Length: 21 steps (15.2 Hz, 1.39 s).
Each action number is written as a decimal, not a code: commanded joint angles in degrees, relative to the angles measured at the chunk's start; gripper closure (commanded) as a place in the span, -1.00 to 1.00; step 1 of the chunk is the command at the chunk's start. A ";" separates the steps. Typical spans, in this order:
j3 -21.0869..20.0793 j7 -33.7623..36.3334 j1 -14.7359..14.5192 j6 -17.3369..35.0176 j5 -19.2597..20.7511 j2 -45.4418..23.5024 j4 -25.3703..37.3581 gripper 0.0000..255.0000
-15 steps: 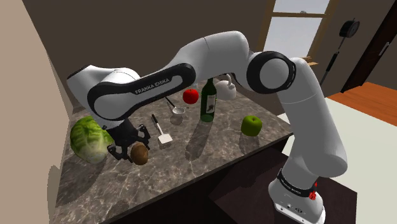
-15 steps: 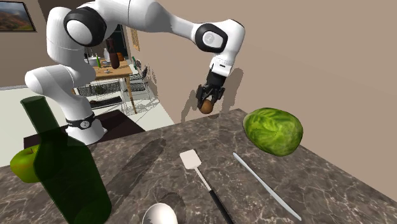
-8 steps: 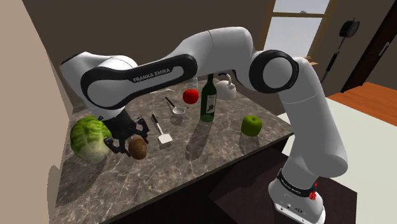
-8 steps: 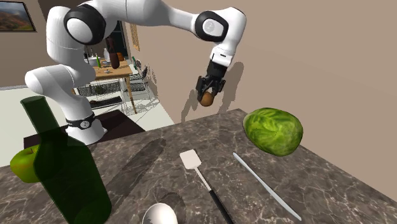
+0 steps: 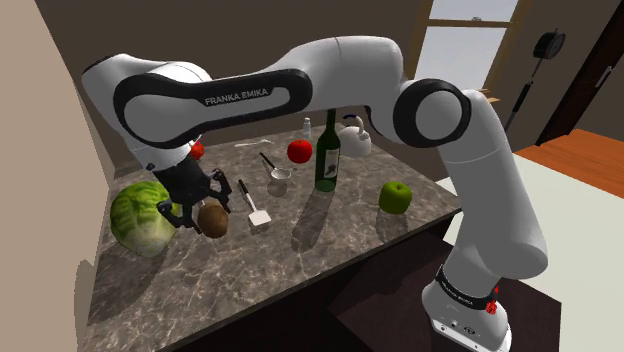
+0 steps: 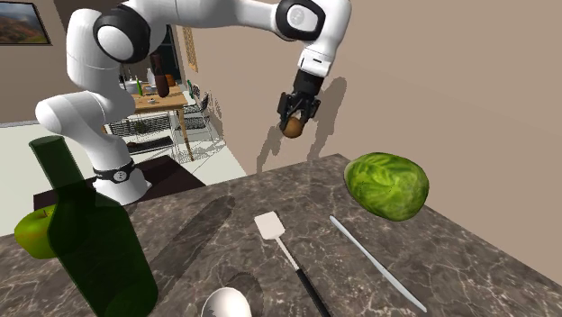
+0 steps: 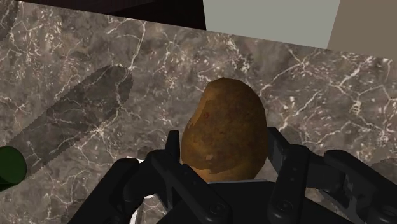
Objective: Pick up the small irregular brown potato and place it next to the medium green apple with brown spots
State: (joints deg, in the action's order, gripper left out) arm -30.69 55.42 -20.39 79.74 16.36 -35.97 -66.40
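Dark marble worktop (image 5: 330, 240): bears the green apple; nothing is yet set down beside the target fruit.

White arm (image 5: 330, 75): arches from its stand at the shoulder view's lower right, over the worktop, to the far left end.

Lettuce (image 5: 140, 218): lies at the shoulder view's left end, just beside the raised load, and plays no part in the task.

Green bottle (image 5: 327, 155): stands upright near the middle, roughly between the load and the destination.

Green apple (image 5: 395, 197): rests towards the shoulder view's right, near the worktop's near edge and well apart from the gripper. It marks the destination.

Gripper (image 6: 294, 119): both black fingers clasp the potato from either side, as the wrist view shows.

Brown potato (image 7: 224, 130): held between the fingers and well above the worktop in the second exterior view.

Progress, as judged: the pick is complete. The carry rightward past the bottle, the descent beside the apple and the release all remain, so roughly half the task is outstanding.
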 commanded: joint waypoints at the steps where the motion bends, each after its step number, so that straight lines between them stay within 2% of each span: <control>1: -0.41 -0.61 1.97 1.18 -0.94 3.09 -4.21 1.00; 5: -1.24 -4.02 8.91 6.93 -4.26 13.48 -19.54 1.00; 10: -0.68 -10.20 15.34 11.89 -8.24 24.99 -34.11 1.00; 15: 1.54 -17.53 19.70 15.19 -11.50 35.42 -45.81 1.00; 21: 5.97 -26.59 22.92 17.66 -13.45 46.25 -57.22 1.00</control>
State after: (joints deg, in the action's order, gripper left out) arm -25.56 30.52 2.03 97.13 3.15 8.42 -121.78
